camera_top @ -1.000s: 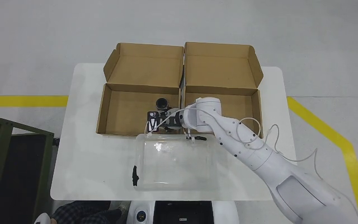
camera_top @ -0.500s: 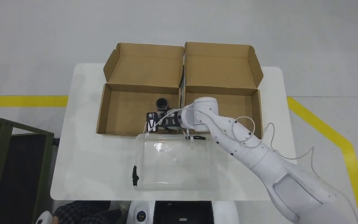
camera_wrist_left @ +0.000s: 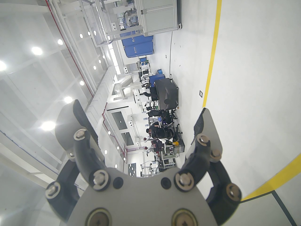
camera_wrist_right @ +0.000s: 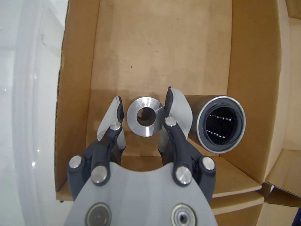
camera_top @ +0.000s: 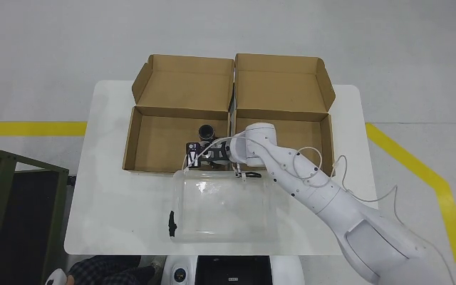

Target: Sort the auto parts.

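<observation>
My right tool sits low inside the left cardboard box. Its jaws are part-open w/ a short steel bushing btwn them. One pad meets the bushing's rim and the other shows a thin gap, so I can't call it a firm hold. The bushing is a bright metal ring w/ a round centre hole, flat face toward my wrist camera, at the box's right end. Just beside it, outside one finger and on the side away from the clear plastic bin, lies a linear bearing. This is a larger metal tube w/ a dark end ring and rows of tiny balls inside. Seen from above, the right tool is near the front-right corner of the left cardboard box, w/ the linear bearing just behind it. A second cardboard box stands touching the first on its right, and both lids are folded back. The clear plastic bin sits on the white tabletop just in front of both boxes. A small dark piece is at the bin's left edge; can't tell what it is. My left tool is spread wide, holding nothing, aimed out across the room's floor.
</observation>
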